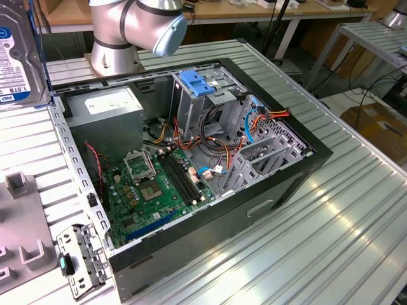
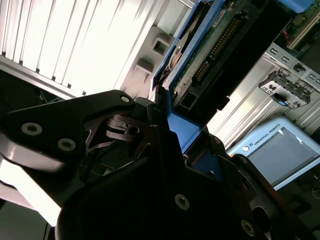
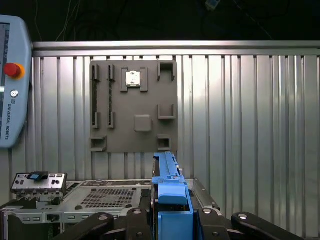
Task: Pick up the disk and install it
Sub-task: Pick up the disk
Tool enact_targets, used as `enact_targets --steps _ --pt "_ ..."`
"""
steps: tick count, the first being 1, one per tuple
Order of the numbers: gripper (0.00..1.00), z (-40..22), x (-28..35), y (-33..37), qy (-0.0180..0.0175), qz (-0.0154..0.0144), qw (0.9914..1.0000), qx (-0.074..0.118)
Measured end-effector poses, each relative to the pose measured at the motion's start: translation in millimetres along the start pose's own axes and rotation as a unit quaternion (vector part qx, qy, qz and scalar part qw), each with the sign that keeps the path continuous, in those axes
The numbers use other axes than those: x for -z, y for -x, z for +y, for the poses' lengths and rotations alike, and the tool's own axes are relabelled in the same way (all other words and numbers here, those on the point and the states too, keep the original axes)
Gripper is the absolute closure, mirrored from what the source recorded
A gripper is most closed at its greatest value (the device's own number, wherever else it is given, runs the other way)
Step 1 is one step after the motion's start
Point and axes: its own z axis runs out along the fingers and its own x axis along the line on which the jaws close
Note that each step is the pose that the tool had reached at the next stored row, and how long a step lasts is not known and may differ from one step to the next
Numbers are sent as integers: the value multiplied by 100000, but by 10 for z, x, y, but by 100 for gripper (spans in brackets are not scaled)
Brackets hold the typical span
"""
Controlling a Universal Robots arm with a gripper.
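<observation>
The disk [image 1: 18,60] hung at the upper left of the exterior view, over the table [image 1: 331,241] and apart from the open computer case [image 1: 267,203]. The tool [image 3: 172,220] was clamped on the disk's blue carrier [image 3: 167,172]. I judged the disk stiff, fairly heavy and shock-sensitive, best held by the carrier's sides and off the bare circuit board [image 2: 215,42].

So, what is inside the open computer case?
A green circuit board on its floor, a grey box in a corner, a metal cage with a blue handle, and coloured cables. The cage and box hide what lies beneath them. The disk is outside, in the gripper.
</observation>
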Motion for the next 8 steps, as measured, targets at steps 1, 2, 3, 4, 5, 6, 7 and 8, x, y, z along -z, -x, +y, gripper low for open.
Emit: enact_targets --steps 1,2,3,4,5,6,7,8 --pt "63 -23 0 -1 25 -2 100000 -8" --pt "63 -52 0 -2 62 -2 100000 -10" --pt "63 -75 1 -2 94 1 100000 -14" --pt "63 -111 1 -3 141 1 100000 -21" --pt "63 -133 2 -4 170 2 100000 -23" --pt "63 -158 2 -5 207 2 100000 -25" --pt "63 -182 3 -6 243 6 100000 -31" --pt "63 -214 3 -8 284 4 100000 -38"
